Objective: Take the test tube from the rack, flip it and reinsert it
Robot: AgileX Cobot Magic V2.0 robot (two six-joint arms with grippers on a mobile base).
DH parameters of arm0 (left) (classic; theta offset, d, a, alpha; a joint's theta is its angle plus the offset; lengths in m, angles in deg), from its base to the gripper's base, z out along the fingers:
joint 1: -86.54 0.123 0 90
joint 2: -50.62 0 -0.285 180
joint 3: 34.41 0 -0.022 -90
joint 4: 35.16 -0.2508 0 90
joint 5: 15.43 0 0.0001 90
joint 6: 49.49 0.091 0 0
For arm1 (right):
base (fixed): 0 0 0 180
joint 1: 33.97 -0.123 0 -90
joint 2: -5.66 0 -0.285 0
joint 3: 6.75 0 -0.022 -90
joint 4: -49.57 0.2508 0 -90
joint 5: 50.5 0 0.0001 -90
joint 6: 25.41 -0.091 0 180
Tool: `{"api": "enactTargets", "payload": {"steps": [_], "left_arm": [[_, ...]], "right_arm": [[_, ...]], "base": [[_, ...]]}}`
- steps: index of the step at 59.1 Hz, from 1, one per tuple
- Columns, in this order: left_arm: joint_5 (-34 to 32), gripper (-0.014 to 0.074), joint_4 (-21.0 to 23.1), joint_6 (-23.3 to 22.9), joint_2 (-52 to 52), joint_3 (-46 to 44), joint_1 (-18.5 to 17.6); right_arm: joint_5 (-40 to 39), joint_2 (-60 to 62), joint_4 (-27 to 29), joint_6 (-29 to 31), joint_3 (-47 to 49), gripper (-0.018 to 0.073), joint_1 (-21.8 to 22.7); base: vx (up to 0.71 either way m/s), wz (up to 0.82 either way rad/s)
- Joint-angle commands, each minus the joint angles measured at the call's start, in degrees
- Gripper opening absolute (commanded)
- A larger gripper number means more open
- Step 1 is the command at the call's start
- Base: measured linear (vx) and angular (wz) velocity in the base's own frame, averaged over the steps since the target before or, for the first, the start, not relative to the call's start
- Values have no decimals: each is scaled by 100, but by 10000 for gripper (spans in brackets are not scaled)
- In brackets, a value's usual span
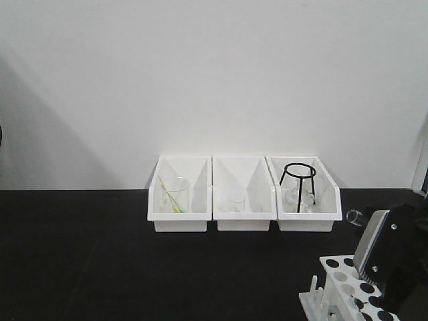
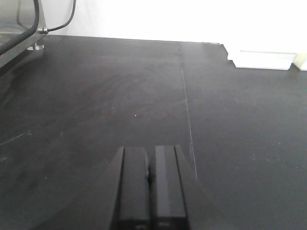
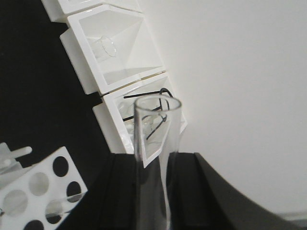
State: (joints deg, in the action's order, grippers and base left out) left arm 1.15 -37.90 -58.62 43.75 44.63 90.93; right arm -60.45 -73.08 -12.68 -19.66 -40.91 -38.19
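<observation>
My right gripper (image 3: 154, 189) is shut on the test tube (image 3: 156, 129), a clear glass tube whose open rim points away from the wrist camera, toward the wall. In the front view the same gripper (image 1: 374, 244) hovers at the lower right above the rack (image 1: 342, 284), and the tube's rim (image 1: 353, 215) pokes out up and to the left. The white rack (image 3: 45, 184), with round holes and short pegs, lies below and left of the fingers. My left gripper (image 2: 150, 154) is shut on nothing, low over the black tabletop, and does not appear in the front view.
Three white storage bins (image 1: 244, 212) stand in a row against the wall. The left one holds a beaker (image 1: 175, 194), the middle one a small beaker (image 1: 235, 200), the right one a black wire stand (image 1: 298, 175). The table is black.
</observation>
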Motion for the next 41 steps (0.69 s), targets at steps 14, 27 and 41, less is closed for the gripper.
{"api": "enactTargets", "payload": {"steps": [14, 27, 41], "left_arm": [[-495, -6, 25, 1, 65, -1, -41], [-495, -6, 25, 1, 65, -1, -41], [-495, -6, 25, 1, 65, -1, -41]], "right_arm": [[55, 151, -1540, 62, 341, 64, 18], [51, 151, -1099, -821, 341, 64, 18], [0, 151, -199, -1722, 341, 64, 18]], "base": [[0, 0], [0, 0], [0, 0]]}}
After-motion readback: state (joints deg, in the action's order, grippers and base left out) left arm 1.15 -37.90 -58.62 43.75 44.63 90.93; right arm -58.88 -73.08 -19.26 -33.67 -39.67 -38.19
